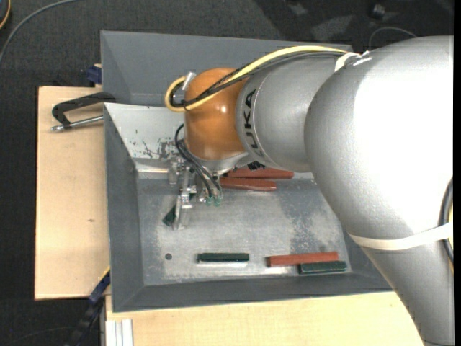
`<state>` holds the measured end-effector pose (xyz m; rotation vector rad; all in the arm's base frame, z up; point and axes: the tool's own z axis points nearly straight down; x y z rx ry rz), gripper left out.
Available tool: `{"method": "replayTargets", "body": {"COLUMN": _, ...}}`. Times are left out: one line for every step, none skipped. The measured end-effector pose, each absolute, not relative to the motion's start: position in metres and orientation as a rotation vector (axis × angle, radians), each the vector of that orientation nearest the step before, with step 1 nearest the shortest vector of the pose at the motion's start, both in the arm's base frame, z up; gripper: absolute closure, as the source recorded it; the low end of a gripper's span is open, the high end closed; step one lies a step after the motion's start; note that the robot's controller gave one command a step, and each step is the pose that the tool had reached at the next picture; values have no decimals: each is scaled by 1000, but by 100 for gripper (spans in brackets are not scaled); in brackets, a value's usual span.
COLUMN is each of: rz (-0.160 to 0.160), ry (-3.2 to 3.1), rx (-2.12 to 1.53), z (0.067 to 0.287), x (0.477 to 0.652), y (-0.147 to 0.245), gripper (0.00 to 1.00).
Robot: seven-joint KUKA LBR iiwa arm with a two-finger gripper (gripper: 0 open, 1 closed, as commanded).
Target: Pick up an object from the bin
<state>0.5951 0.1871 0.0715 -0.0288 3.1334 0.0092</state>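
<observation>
Camera view: slim green bar [223, 258] on scuffed metal bin [121, 215].

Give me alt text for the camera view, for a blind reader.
A robot arm reaches from the right into a grey bin, its gripper low over the left floor. A dark green bar, a red bar and a second green bar lie along the front wall.

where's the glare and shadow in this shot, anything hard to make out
Camera view: hard white glare on the bin's back left wall and a bright sheen on the silver arm; the arm shades the red thing beneath it; the tool, dark and cluttered with cables, is hard to read; the dark green bar and red bar in front are evenly lit.
</observation>
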Motion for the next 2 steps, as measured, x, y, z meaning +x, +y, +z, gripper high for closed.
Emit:
{"method": "replayTargets", "body": {"rz": 4, "ry": 3136, "rx": -20, "z": 71, "x": 595, "y": 183, "gripper": 100}}
{"method": "replayTargets", "body": {"rz": 7, "ry": 3127, "rx": 32, "z": 217, "x": 594, "y": 155, "gripper": 100}}
